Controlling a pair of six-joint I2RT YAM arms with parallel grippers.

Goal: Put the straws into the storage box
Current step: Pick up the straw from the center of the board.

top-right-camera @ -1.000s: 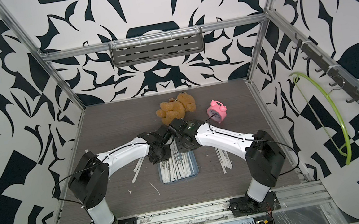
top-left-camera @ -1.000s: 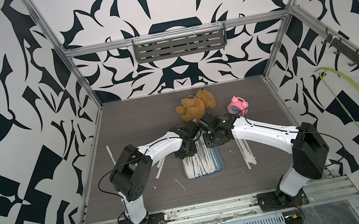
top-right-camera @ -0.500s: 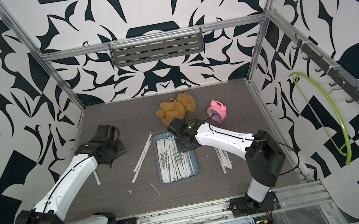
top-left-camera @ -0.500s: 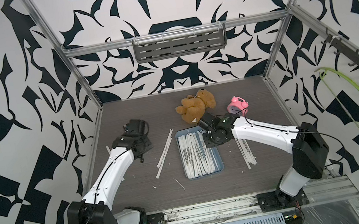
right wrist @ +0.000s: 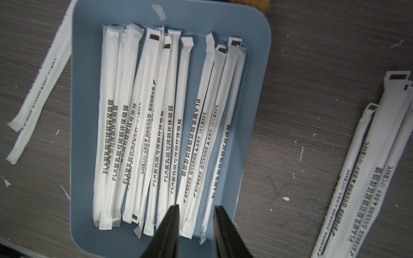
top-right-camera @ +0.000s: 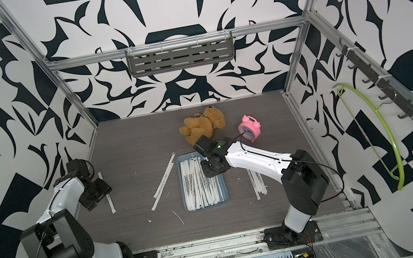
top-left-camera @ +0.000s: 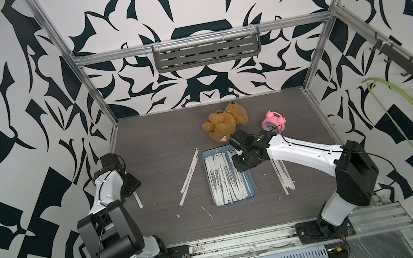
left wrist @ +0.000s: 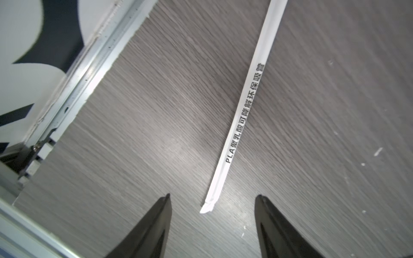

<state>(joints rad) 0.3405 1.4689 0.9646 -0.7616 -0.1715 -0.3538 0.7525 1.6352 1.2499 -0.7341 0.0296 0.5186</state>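
Teddy bear and clock sit beyond storage box; left fingers, right fingers apart, empty.

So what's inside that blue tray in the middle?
The blue tray holds white wrapped straws lying lengthwise, overlapping, plus a paper scrap at one end. Straws beneath others are partly covered, and the right pincer hides a bit of their ends.

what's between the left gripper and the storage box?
Two loose straws lying diagonally on the table, nearer the storage box, in both top views. A third straw lies at the left gripper itself.
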